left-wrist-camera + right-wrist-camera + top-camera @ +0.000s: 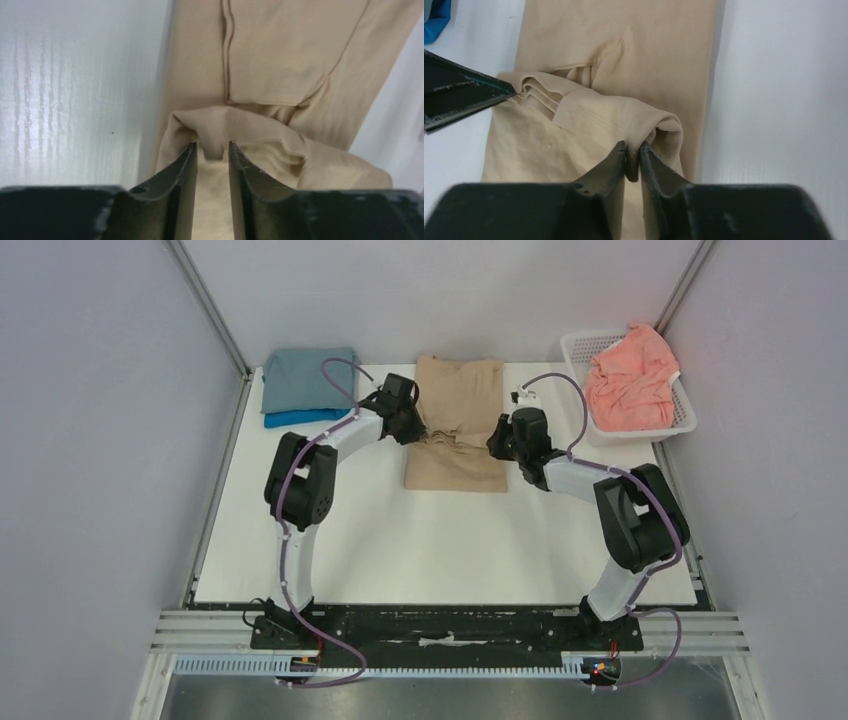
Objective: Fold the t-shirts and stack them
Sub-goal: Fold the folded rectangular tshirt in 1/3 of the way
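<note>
Tan t-shirt point(460, 390), one of four; left pincer point(212, 148), right pincer point(633, 148) both let go of it.

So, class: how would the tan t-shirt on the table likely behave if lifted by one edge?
The tan t-shirt is probably floppy: it bunches into soft folds at the left gripper and right gripper. It is likely light, since its thin layers lie flat. It would probably drape, not hold its shape.
</note>
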`<act>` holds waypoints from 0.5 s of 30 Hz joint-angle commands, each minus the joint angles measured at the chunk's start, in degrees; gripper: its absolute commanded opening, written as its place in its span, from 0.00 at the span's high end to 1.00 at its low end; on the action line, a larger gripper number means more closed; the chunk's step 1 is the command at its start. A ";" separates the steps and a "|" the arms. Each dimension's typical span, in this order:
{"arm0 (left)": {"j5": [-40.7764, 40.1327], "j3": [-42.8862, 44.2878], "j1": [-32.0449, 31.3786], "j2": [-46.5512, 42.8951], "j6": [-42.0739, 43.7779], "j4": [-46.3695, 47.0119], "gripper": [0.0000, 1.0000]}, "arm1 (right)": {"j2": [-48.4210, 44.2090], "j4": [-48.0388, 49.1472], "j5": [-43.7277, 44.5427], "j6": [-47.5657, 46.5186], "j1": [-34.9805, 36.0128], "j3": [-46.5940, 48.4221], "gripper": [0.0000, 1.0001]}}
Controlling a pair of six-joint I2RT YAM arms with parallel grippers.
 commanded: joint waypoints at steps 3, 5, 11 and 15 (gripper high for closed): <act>3.65 6.90 2.55 1.78 3.97 -1.13 0.34 | 4.87 3.58 -4.50 0.00 -3.47 8.41 0.45; 5.25 7.37 3.40 0.37 5.03 -1.92 0.23 | 4.12 2.16 -6.63 -0.64 -4.10 9.69 0.17; 3.73 -5.72 3.37 -12.01 6.85 1.09 0.19 | -6.08 5.77 -7.37 -1.01 -4.05 -2.54 0.02; 7.44 -15.82 3.10 -18.70 5.80 2.59 0.18 | -12.66 6.84 -10.07 1.55 -4.03 -11.93 0.02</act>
